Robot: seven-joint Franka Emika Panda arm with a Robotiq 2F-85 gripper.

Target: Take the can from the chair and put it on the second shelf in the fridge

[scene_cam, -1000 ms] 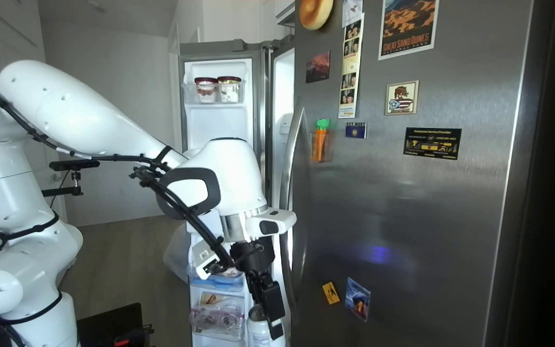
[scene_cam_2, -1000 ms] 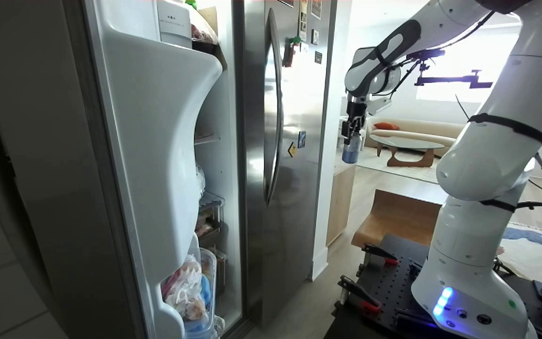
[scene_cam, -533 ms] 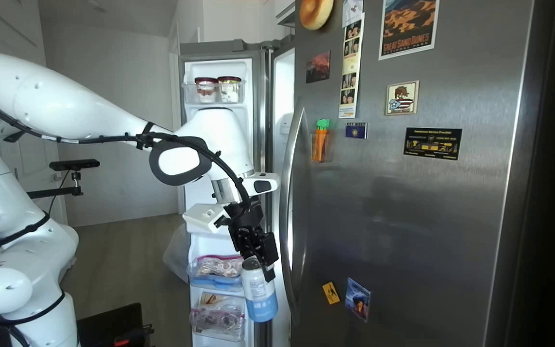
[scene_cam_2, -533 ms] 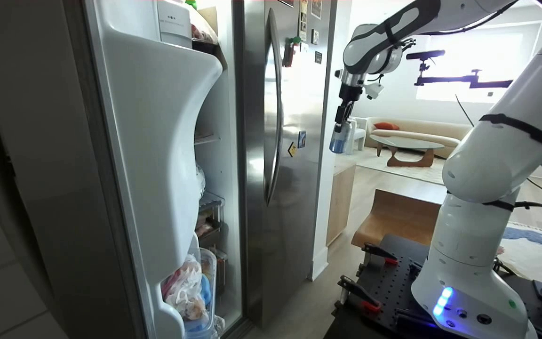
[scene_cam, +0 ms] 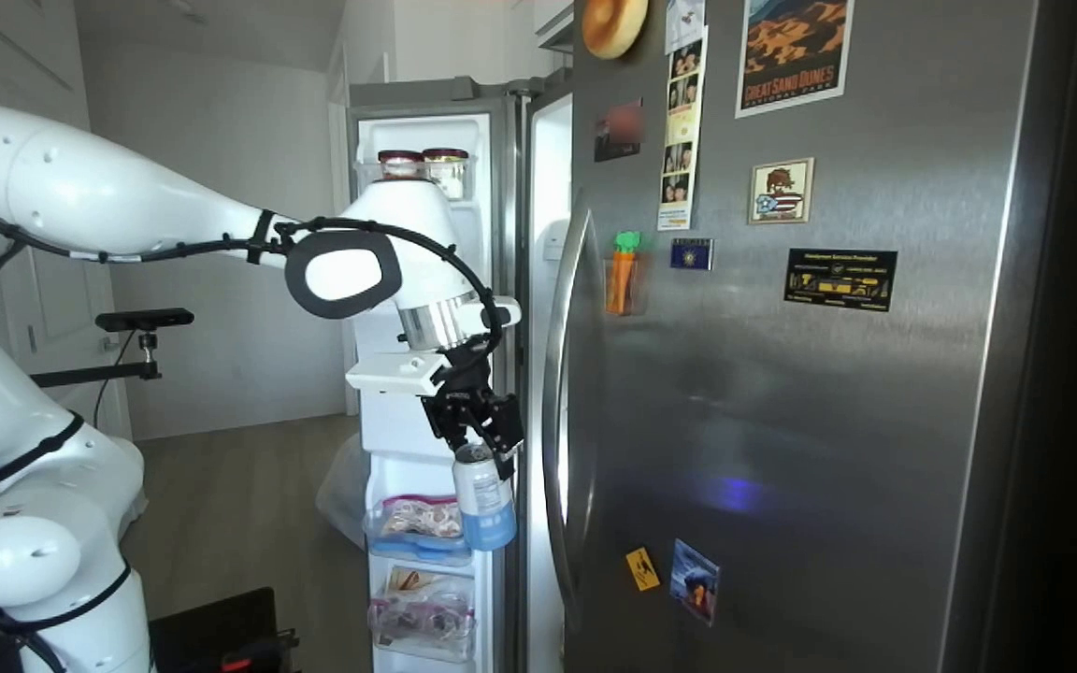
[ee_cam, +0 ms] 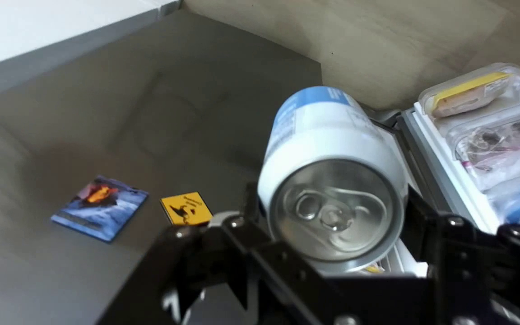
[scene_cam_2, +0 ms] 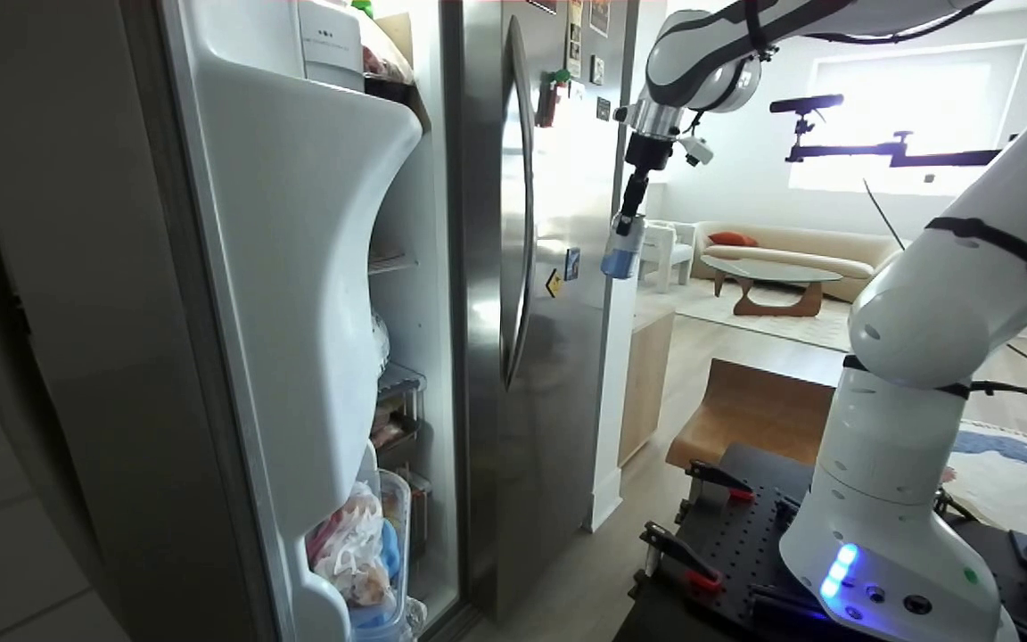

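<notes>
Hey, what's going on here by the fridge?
A white robot arm has a blue-and-white can gripped in its black claw. The can hangs in midair, a little tilted, top end up, outside a big steel fridge. One fridge door stands open. The job is to put the can away inside, which hasn't happened yet.

Can [scene_cam: 484, 505] in gripper [scene_cam: 482, 454], nr fridge [scene_cam: 782, 393]; 2 jars [scene_cam: 446, 175] in its top dr bin [scene_cam: 367, 178].
</notes>
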